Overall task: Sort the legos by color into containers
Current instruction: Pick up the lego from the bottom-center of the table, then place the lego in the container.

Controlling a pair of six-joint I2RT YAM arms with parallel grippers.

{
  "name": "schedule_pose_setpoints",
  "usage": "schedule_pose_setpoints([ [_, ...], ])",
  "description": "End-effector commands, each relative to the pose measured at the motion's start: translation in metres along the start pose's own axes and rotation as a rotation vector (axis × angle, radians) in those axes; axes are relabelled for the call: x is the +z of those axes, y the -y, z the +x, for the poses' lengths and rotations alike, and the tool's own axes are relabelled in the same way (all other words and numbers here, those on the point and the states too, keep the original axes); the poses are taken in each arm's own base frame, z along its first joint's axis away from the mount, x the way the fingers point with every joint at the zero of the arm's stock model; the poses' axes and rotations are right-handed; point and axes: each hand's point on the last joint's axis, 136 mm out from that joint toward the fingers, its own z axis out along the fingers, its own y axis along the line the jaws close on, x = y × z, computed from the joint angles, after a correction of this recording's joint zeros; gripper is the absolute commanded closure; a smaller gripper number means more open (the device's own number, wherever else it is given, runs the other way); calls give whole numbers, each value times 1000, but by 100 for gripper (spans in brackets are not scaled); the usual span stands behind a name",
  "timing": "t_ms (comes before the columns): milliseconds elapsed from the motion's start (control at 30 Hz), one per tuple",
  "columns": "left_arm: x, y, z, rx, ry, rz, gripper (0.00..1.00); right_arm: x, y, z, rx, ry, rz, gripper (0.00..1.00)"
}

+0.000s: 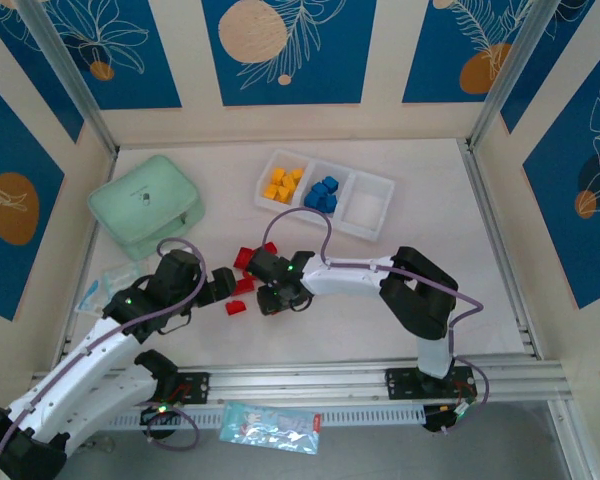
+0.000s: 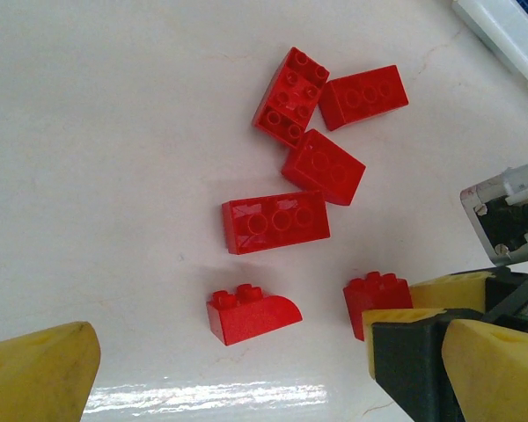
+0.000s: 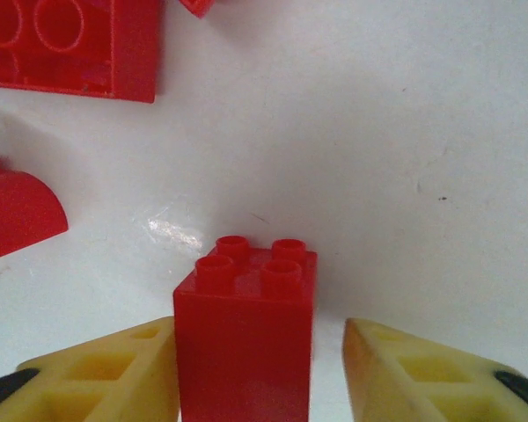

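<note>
A tall red lego with four studs stands on the white table between the fingers of my right gripper. The left pad touches the lego and a small gap remains at the right pad. My left gripper hangs wide open over a rounded red lego, holding nothing. Several more red legos lie just beyond it. In the top view the tray of containers holds yellow legos in its left compartment and blue legos in the middle one. Its right compartment is bare.
A mint-green case sits at the back left. A clear packet lies beside my left arm, and a printed packet lies on the rail at the near edge. Both grippers work close together around the red pile.
</note>
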Motion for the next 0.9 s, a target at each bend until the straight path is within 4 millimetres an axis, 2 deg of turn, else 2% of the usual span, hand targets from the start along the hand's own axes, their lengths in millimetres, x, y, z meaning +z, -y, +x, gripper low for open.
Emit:
schedule_pose_setpoints([
  [0, 0, -3, -1, -15, 6, -8, 1, 1, 0, -3, -12, -5, 14, 57],
  [233, 2, 2, -2, -16, 0, 7, 1, -14, 4, -6, -17, 26, 17, 66],
  [467, 3, 14, -3, 3, -26, 39, 1, -51, 18, -18, 17, 95, -11, 67],
  [667, 13, 35, -5, 3, -53, 112, 1, -89, 60, -36, 82, 161, 8, 66],
  [867, 28, 62, -5, 19, -94, 182, 1, -116, 127, -61, 178, 220, 85, 66],
])
